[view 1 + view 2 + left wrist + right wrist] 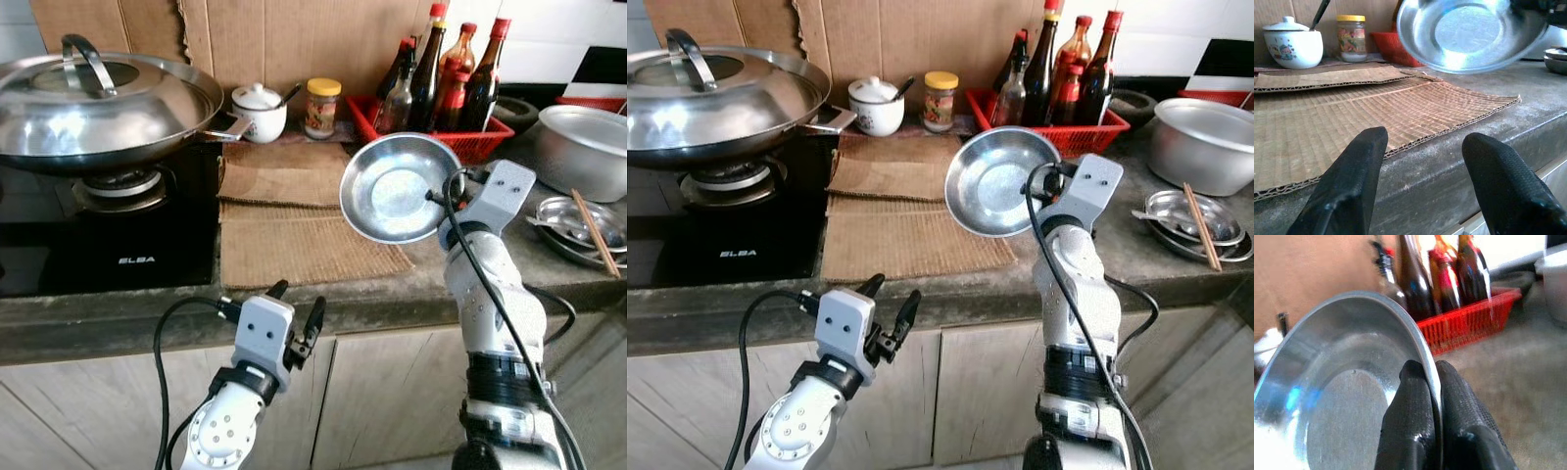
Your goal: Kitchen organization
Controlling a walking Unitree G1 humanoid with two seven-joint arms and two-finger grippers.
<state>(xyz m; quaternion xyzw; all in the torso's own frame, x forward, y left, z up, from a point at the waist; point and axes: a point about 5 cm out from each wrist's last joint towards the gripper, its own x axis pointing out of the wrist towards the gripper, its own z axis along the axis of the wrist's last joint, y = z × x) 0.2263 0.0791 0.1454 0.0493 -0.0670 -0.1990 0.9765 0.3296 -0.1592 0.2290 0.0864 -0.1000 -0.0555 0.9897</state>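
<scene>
Shiny round steel dish [400, 186] pinched by its rim, tilted above the grey stone counter [460, 284].

The right gripper [1433, 382] clamps only the rim at the dish's 3 o'clock edge; I judge it could slip or swing and strike the red plastic basket of dark sauce bottles [431, 122] at 12 o'clock. The right wrist view shows that thin pinch; the left wrist view shows the left gripper [1422, 147] spread, empty, facing the brown corrugated cardboard mat [1352, 117].
</scene>
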